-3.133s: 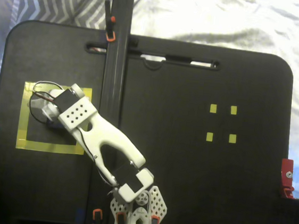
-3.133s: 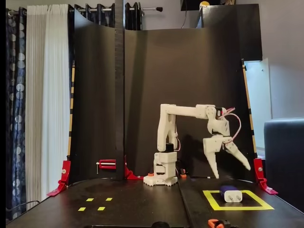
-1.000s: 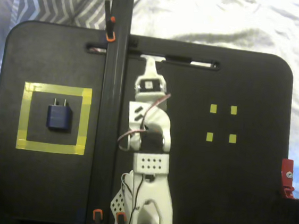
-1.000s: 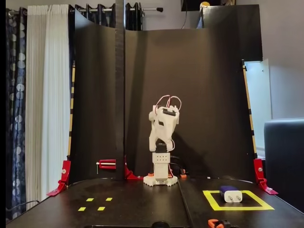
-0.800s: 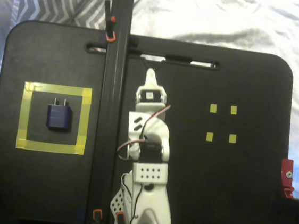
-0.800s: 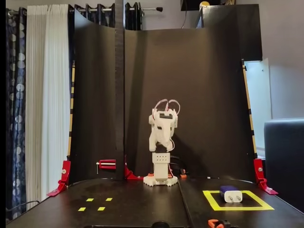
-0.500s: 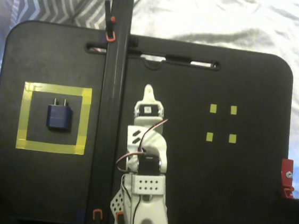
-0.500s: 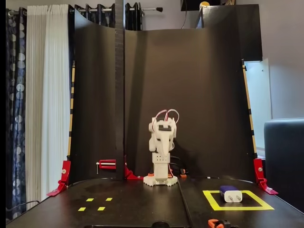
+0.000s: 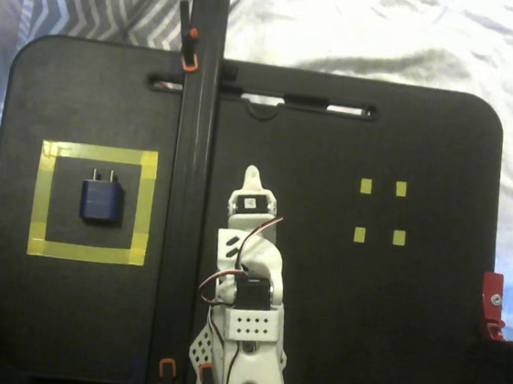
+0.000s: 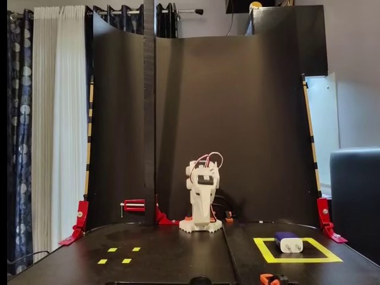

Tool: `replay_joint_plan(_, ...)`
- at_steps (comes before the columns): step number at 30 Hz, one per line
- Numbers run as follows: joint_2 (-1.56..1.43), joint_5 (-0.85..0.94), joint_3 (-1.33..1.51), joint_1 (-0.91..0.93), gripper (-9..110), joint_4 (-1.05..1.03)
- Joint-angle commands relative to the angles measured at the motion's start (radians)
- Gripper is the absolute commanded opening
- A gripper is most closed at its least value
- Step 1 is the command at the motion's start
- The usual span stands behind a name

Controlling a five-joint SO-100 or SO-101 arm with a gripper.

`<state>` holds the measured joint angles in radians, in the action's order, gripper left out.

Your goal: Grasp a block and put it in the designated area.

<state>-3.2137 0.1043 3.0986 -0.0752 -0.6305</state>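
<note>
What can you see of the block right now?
The block is small, dark navy and rectangular, smooth like plastic, with two short silvery prongs on one end. It lies flat on the black board inside the yellow tape square, clear of the tape. In the low fixed view its pale end faces the camera. Nothing touches it; the hand is folded back mid-board.

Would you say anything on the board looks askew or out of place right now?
Nothing stands out. The block lies flat and square inside the yellow tape square, clear of its edges, and the arm is folded near its base, the gripper empty.
</note>
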Motion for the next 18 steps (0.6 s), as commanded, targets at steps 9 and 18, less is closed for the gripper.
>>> replay_joint_plan(9, -0.066, 0.014, 0.041, 0.008, 0, -0.031)
replay_joint_plan(18, -0.091, 0.014, 0.043, 0.008, 0, -0.094)
